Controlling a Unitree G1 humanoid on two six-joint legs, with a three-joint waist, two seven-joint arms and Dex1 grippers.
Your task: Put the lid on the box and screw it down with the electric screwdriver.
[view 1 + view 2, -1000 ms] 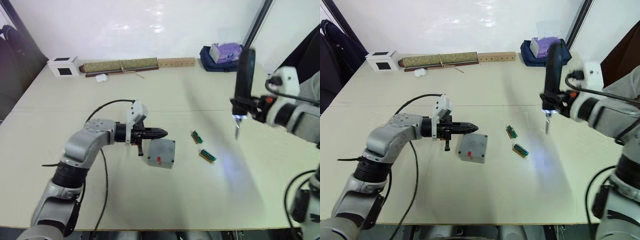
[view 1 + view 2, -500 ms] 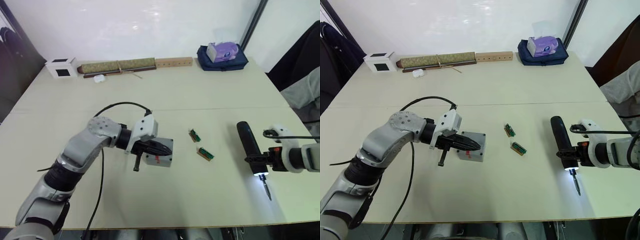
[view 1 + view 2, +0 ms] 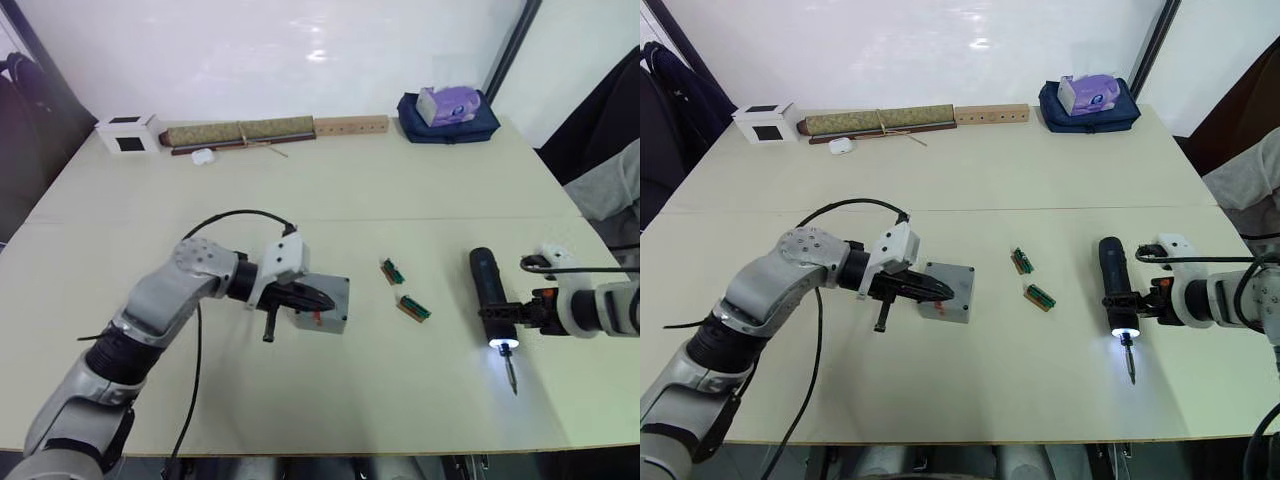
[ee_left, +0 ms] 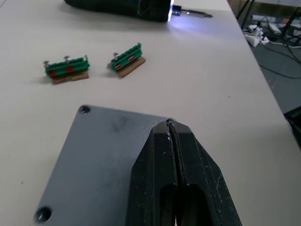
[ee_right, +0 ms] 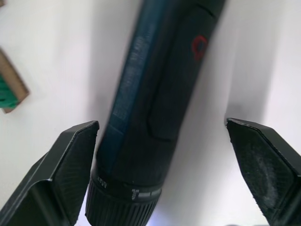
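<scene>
The box (image 3: 948, 293) sits near the middle of the bench (image 3: 970, 180) with the lid (image 4: 101, 155) on top, closing it, so its inside is hidden. The left gripper (image 4: 173, 129) rests over the lid, its fingers pressed together and holding nothing. Right of the box lie two small green boards (image 3: 1030, 280). Farther right of the box, the screwdriver (image 3: 1113, 290) lies flat on the bench, light glowing at its bit end. The right gripper (image 5: 162, 155) is spread wide around it, one finger (image 5: 66, 165) beside the barrel, the other clear of it.
</scene>
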